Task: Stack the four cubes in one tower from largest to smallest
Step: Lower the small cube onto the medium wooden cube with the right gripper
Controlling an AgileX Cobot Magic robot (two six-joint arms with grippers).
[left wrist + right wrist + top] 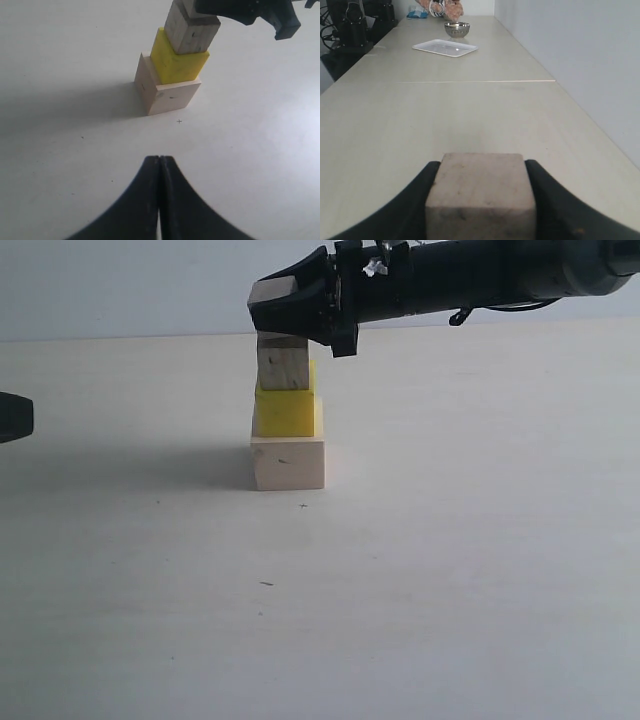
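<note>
Exterior view has the right end effector (290, 322) clamped on the smallest cube, on top of the medium grainy wood cube (284, 368). That cube sits on the yellow cube (287, 412), which rests on the largest pale cube (288, 464) on the surface (450, 570). The left end effector (159, 170) is pinched fully together and empty, high and well apart from the tower (287, 428). The smallest cube appears in every view.

The likely trouble is the release. If one finger lets go later than the other, or the arm lifts off at a slant, the smallest cube could be dragged sideways or twisted. The grainy cube stands close to one edge of the yellow cube, so there is little margin. A knock there could also shift the yellow cube on its base.

Left wrist view shows what the exterior view flattens: the yellow cube is turned slightly against the pale cube and set toward its far side. Right wrist view shows the cube filling the gap between both fingers (412, 210) but nothing beneath it, so alignment cannot be judged there. It alone shows a white tray (445, 47) and a metal bowl (456, 29) far down the surface.
</note>
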